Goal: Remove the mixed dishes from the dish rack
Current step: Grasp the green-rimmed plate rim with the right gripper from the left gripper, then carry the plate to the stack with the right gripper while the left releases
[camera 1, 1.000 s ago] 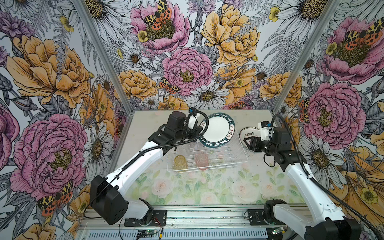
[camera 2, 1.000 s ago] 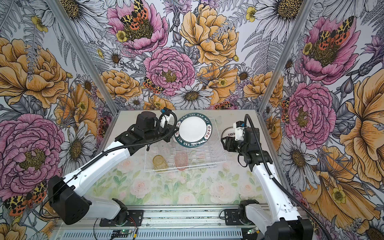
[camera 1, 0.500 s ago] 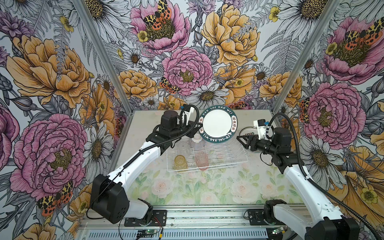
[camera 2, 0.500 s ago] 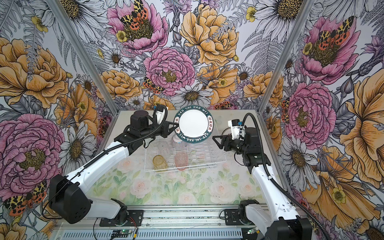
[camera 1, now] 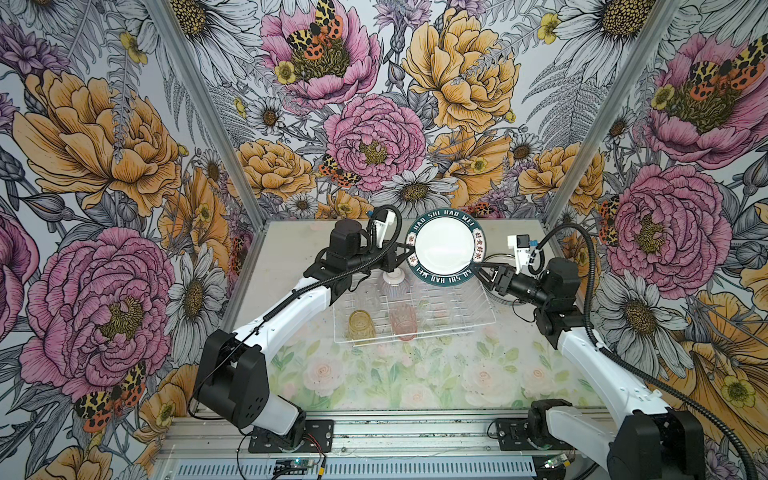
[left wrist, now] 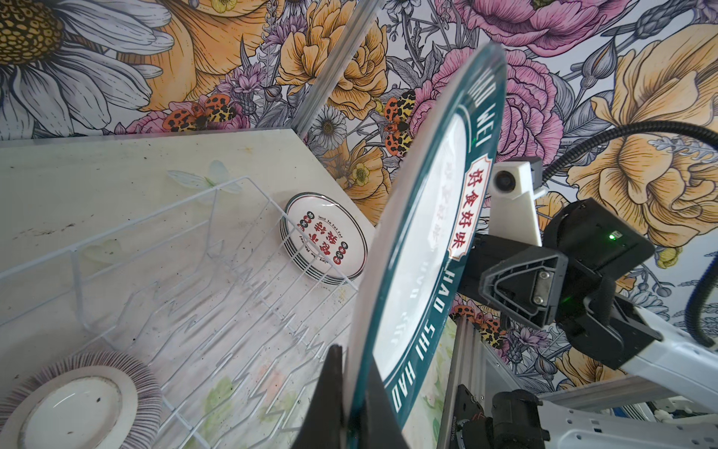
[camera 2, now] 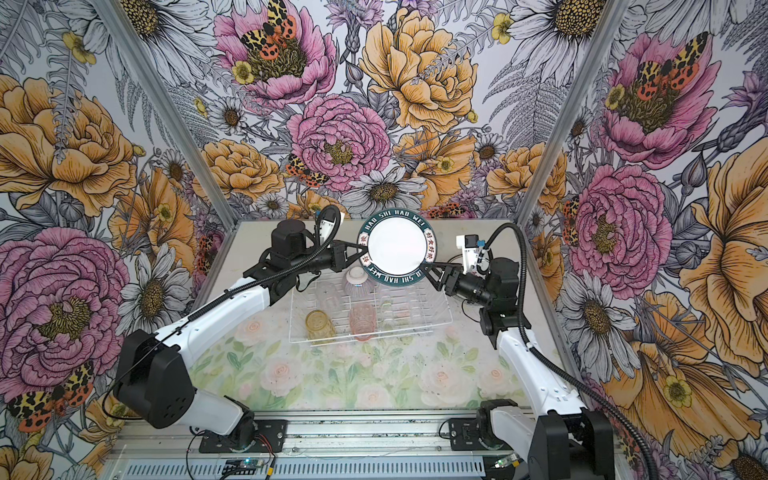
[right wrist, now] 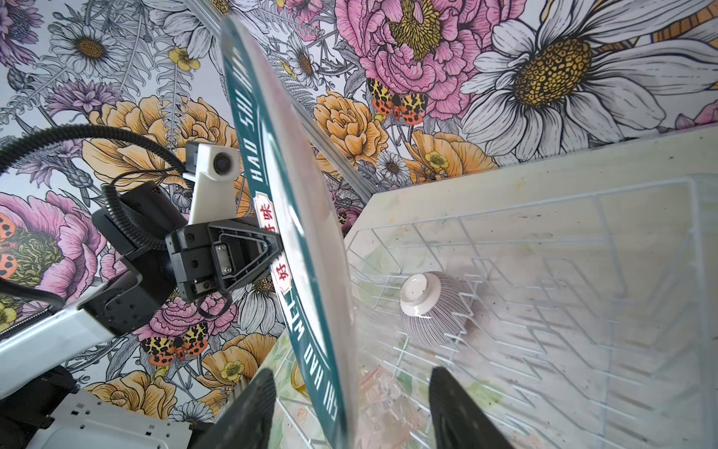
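Left claw [camera 1: 409,259] clamped on teal-rimmed plate [camera 1: 444,249], centre frame, just above dish rack [camera 1: 436,329]. Right claw [camera 1: 478,272] spread wide around the opposite rim.

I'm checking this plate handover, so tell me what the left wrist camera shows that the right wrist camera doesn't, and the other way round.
Only the left wrist view: a stack of plates outside the dish rack. Only the right wrist view: the pink tumbler in the rack, and the right hand open astride the green-rimmed plate. Both: that plate on edge, gripped by the left hand, plus the rack and the upturned striped bowl.
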`<state>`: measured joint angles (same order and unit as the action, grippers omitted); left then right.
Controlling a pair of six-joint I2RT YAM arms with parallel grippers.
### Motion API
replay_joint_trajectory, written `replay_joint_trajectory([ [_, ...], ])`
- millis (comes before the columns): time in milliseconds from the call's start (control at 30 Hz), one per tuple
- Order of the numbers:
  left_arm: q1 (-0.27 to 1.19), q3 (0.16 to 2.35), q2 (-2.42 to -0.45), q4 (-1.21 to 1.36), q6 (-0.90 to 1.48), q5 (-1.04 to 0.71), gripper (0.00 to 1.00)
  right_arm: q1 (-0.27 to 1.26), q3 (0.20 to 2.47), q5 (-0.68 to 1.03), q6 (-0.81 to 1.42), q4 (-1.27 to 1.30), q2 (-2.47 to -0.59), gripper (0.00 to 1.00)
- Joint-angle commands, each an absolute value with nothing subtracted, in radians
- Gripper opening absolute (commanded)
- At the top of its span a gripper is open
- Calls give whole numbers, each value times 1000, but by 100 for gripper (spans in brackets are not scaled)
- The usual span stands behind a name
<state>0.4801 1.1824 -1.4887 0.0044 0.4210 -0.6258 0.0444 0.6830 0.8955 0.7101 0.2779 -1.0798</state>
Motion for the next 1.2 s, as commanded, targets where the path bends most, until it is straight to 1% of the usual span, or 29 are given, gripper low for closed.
replay_joint_trajectory([
  [0,486,1191,-1496,104,449,-675,0,37,669,916,757,395,-1093,64],
  [100,494,1194,-1514,138,471,-691,0,37,661,915,777,430,-1104,61],
  [200,507,1203,-1532,158,484,-704,0,37,658,907,784,450,-1116,56],
  [333,524,1222,-1556,158,489,-715,0,37,650,890,804,494,-1120,40],
  [400,526,1225,-1565,157,492,-718,0,36,652,880,804,494,-1120,36],
  [500,528,1223,-1571,158,494,-716,0,36,652,863,804,492,-1121,24],
  [533,531,1222,-1571,158,494,-715,0,34,651,854,805,489,-1120,19],
  [600,531,1222,-1569,152,491,-711,0,32,653,842,802,477,-1120,3],
  [633,533,1221,-1568,144,489,-707,0,30,654,830,802,465,-1118,0],
  [700,535,1223,-1565,121,475,-700,0,26,657,817,802,452,-1118,0],
  [833,544,1230,-1555,62,437,-669,18,13,660,802,809,436,-1117,0],
  [900,546,1229,-1547,30,413,-648,23,3,661,791,814,428,-1112,0],
  [1067,546,1215,-1509,-55,349,-594,28,-62,658,762,822,384,-1085,0],
  [1167,546,1203,-1471,-122,304,-544,29,-125,658,741,818,323,-1072,0],
])
